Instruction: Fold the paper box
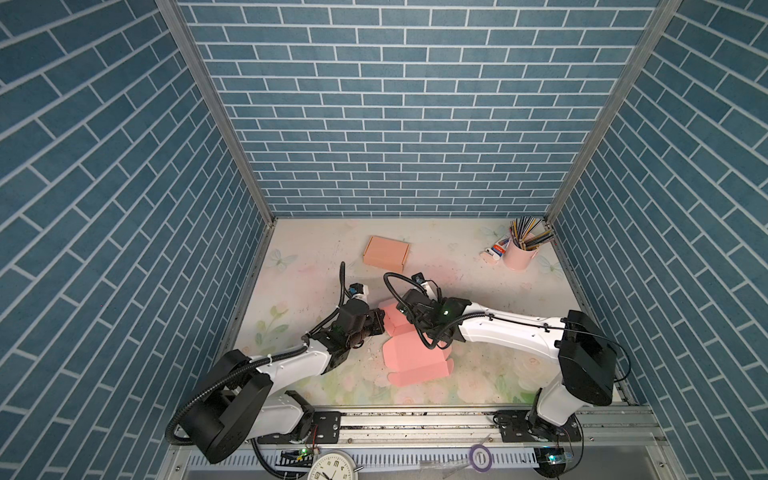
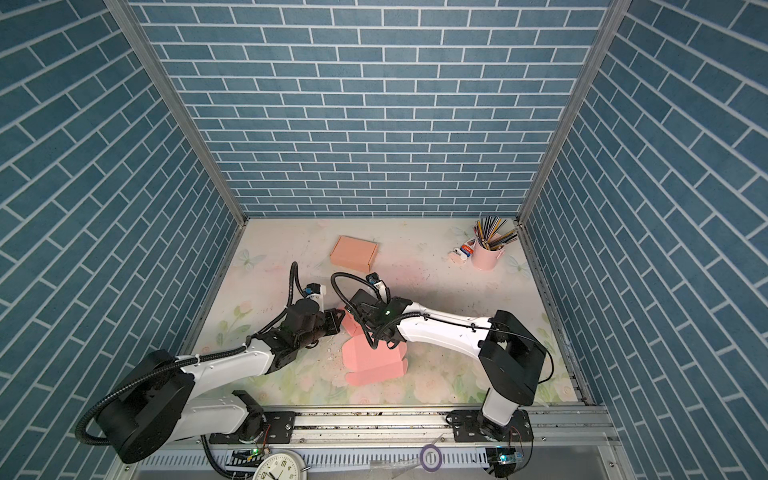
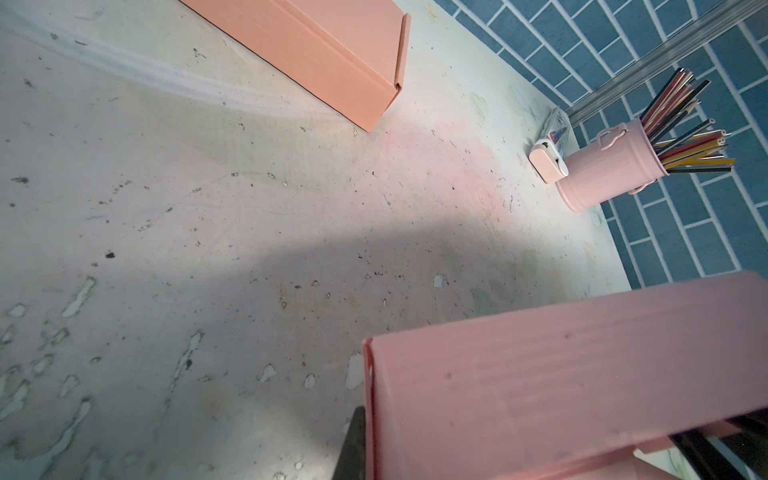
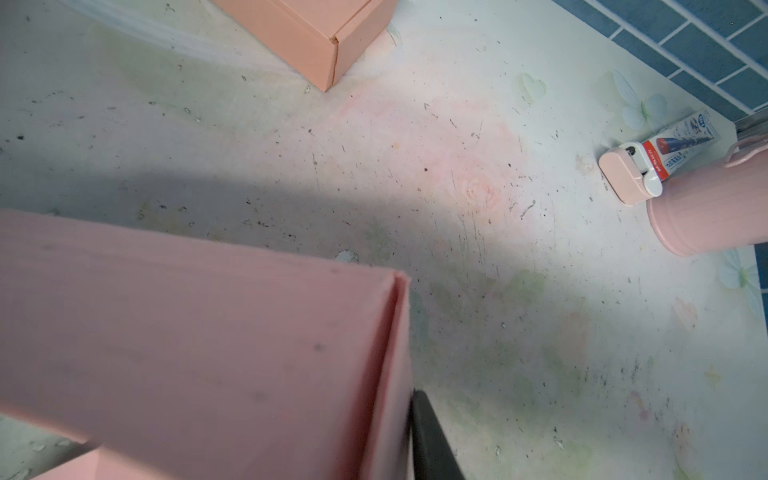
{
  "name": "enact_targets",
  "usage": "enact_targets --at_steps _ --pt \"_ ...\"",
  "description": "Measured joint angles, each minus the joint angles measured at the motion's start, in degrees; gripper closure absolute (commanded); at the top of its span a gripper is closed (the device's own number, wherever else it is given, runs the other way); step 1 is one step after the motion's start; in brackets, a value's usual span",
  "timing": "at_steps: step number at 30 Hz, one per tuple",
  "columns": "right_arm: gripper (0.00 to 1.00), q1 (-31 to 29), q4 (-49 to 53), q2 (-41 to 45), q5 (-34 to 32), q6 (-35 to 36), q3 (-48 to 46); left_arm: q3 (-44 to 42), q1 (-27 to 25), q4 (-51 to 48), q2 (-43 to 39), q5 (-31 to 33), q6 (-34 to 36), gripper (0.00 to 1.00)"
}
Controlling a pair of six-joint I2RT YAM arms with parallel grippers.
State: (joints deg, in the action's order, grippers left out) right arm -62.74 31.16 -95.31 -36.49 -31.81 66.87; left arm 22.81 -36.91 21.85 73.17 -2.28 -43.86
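Surface: a pale, floral-printed surface (image 1: 490, 291), scuffed and speckled; blue brick-patterned walls (image 1: 395, 104) close it in on three sides
Box in work: a half-folded pink paper box (image 1: 415, 357) (image 2: 374, 361) sits at the middle front of the surface, between the two arms; its broad panel lies flat towards the near edge; the far part stands up as walls where the hands meet
Left hand: the left hand (image 1: 379, 322) (image 2: 337, 322) is closed at the left end of the raised wall; in its wrist view one dark finger (image 3: 353, 444) lies right against the outer edge of the pink card (image 3: 540, 395)
Right hand: the right hand (image 1: 409, 313) reaches in from the right over the same wall; one dark finger (image 4: 432, 440) touches the wall's end (image 4: 187, 332), its partner is hidden by the card; whether it is clamped I cannot tell
Other box: a closed salmon-orange cardboard box (image 1: 386, 251) (image 2: 354, 253) lies further back, well apart from the pink one
Far right corner: a pink metal cup (image 1: 519, 257) holds coloured pencils (image 1: 530, 232); a white printed tube and a small pink-and-white object lie just beside it
Near rail: a round white clock (image 1: 332, 467); a purple tape ring (image 1: 480, 455)
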Motion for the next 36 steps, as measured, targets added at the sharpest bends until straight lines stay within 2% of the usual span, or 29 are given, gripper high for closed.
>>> enact_targets --at_steps 7,10,13,16,20,24,31,36 --pt "1.00 -0.09 0.68 -0.04 -1.95 -0.50 0.00 0.00 -0.24 -0.66 -1.20 -0.07 0.13 0.91" --pt "0.99 -0.37 1.14 -0.15 -2.56 -0.52 0.11 0.00 -0.42 -1.03 -1.46 -0.13 0.15 0.92" --pt "0.87 -0.79 1.92 -0.48 -3.32 -0.96 0.66 0.00 -0.57 -1.33 -1.66 -0.07 0.15 0.92" --pt "0.82 -1.38 2.40 -0.48 -4.31 -1.66 0.90 0.00 -0.61 -1.36 -1.84 0.09 0.13 0.91" --pt "0.85 -1.77 2.69 -0.44 -5.40 -1.99 0.90 -0.04 -0.70 -0.96 -1.86 0.44 0.13 0.91" --pt "1.00 -1.77 2.67 -0.44 -5.84 -2.10 0.90 -0.04 -1.25 -0.46 -1.86 1.38 0.39 0.91" --pt "1.00 -1.84 2.51 -0.44 -6.21 -2.45 0.87 -0.04 -1.99 -0.24 -1.81 3.02 1.03 0.91" --pt "0.83 -2.21 2.56 -0.44 -6.62 -2.91 0.85 -0.04 -2.51 0.35 -1.20 3.85 0.98 0.91"
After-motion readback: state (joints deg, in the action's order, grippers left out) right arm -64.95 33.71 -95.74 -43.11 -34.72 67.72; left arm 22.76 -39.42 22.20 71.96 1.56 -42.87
